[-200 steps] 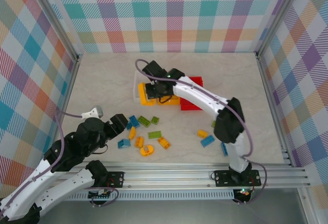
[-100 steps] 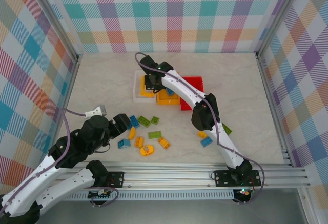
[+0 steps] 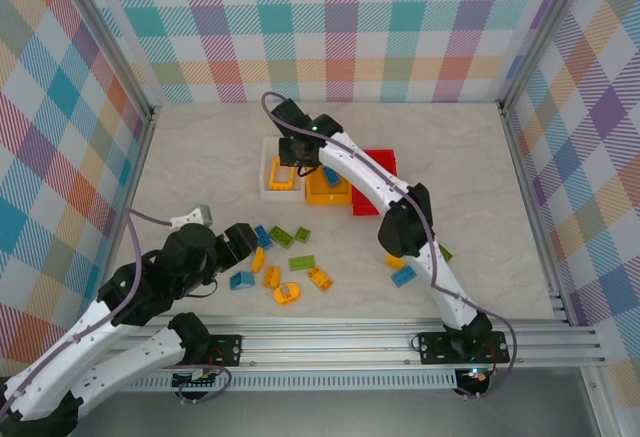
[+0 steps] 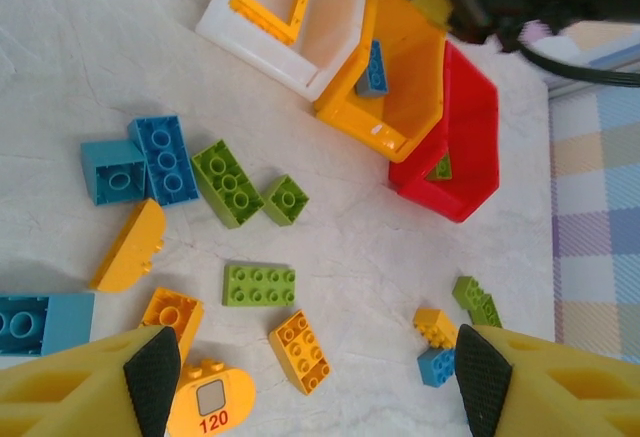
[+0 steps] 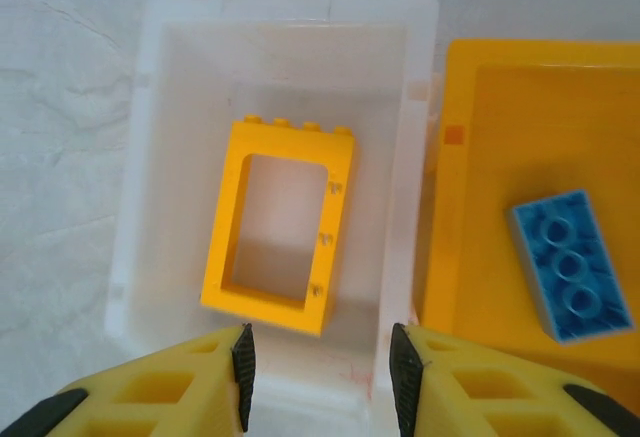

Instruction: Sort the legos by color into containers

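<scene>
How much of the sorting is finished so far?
Done: a yellow frame in the white bin, a blue brick in the orange bin, a green brick in the red bin. In hand: nothing, left tool and right tool open. Left: about a dozen loose bricks.

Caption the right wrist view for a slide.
Right gripper, jaws open, above the white plastic bin holding a yellow rectangular frame brick; a blue studded brick lies in the neighbouring orange-yellow bin.

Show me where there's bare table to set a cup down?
Bare table: the strip behind the white bin and red bin, and the far right side. Crowded: the loose bricks in front of the bins.
</scene>
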`<state>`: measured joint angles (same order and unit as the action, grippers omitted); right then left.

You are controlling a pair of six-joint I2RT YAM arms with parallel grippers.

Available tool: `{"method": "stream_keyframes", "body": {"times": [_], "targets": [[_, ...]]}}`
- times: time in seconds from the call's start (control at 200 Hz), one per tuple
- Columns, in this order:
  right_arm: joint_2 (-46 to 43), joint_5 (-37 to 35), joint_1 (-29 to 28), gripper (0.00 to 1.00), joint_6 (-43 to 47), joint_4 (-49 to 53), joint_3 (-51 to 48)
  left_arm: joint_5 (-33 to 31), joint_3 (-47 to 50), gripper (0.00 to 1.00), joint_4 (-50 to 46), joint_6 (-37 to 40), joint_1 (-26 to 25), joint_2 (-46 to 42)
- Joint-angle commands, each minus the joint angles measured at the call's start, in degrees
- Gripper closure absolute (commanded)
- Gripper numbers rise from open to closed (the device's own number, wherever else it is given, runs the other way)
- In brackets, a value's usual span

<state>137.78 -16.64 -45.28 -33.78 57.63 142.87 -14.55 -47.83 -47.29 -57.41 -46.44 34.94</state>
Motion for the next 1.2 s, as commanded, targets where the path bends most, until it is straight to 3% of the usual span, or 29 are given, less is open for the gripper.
{"method": "stream_keyframes", "body": {"times": [0.0, 0.195, 0.295, 0.48, 0.61, 0.745, 0.84, 0.93, 1.05, 1.195], "targets": [[-16.6, -3.5, -1.0, 0.57, 3.5, -7.1, -10.5, 3.0, -0.1, 0.26, 3.4, 1.8, -0.4, 3.1], [-39.9, -5.1, -1.0, 0.53, 4.9, -16.3, -39.8, 6.3, -1.5, 0.27, 4.7, 4.7, -0.3, 10.2], [-51.7, -6.4, 0.2, 0.48, 1.5, -14.8, -54.5, 8.7, -1.5, 0.28, 7.5, 5.5, -0.5, 13.6], [-70.4, -0.5, 9.9, 0.42, -11.2, -8.8, -79.8, 9.2, -1.9, 0.29, 16.6, 7.2, -5.3, 21.9], [-76.0, 4.3, 17.5, 0.32, -17.4, -5.6, -91.4, 6.9, -3.8, 0.29, 21.4, 8.6, -10.7, 29.3], [-76.8, 9.6, 27.3, 0.25, -16.2, -8.8, -98.1, 5.7, -5.8, 0.28, 26.0, 9.4, -15.3, 35.4], [-75.3, 10.2, 31.2, 0.17, -15.3, -9.2, -99.0, 4.5, -7.6, 0.27, 27.2, 10.3, -18.3, 39.1], [-75.5, 12.9, 33.1, 0.16, -15.3, -10.4, -100.3, 1.0, -9.3, 0.26, 24.0, 10.5, -19.9, 40.6], [-77.8, 13.8, 32.9, 0.19, -14.6, -10.9, -100.2, -5.4, -9.0, 0.26, 15.3, 7.6, -18.9, 38.3], [-79.8, 17.7, 32.2, 0.17, -10.2, -14.7, -99.7, -5.2, -8.7, 0.24, 5.7, 6.1, -12.7, 37.0]]}}
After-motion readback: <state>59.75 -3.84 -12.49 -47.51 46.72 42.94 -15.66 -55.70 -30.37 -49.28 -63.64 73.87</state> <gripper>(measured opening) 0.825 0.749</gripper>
